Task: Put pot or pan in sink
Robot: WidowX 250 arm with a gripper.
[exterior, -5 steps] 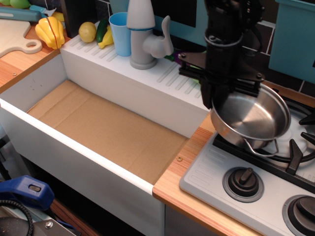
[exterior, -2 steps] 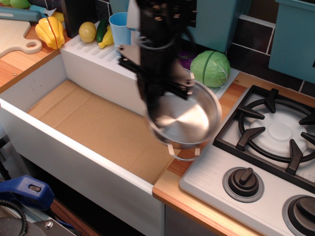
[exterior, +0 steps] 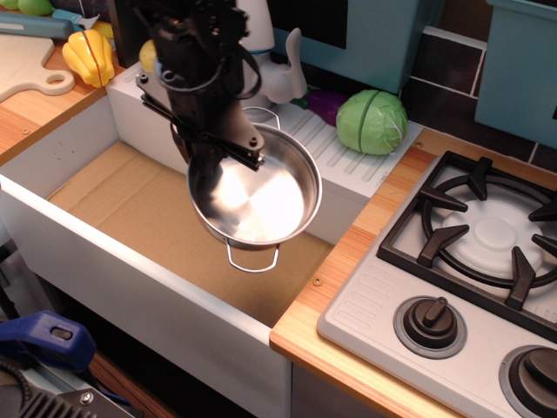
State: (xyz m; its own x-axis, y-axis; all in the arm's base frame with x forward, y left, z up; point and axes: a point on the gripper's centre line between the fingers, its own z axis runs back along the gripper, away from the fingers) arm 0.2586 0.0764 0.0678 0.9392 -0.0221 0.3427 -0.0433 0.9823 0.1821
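End effector (exterior: 218, 144) grips the pot (exterior: 254, 192) by its rim above the sink (exterior: 130, 261); lowering and release remain.

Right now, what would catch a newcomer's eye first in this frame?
The small shiny stainless-steel pot held up over the white sink with the brown cardboard floor, gripped at its rim by the black end effector. Next, the round green toy cabbage on the drainboard behind, and the black stove burner grate at right.

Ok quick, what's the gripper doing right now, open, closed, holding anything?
Gripper: closed on the rim of the small round shiny stainless-steel pot, holding it tilted above the large white sink's brown cardboard floor.
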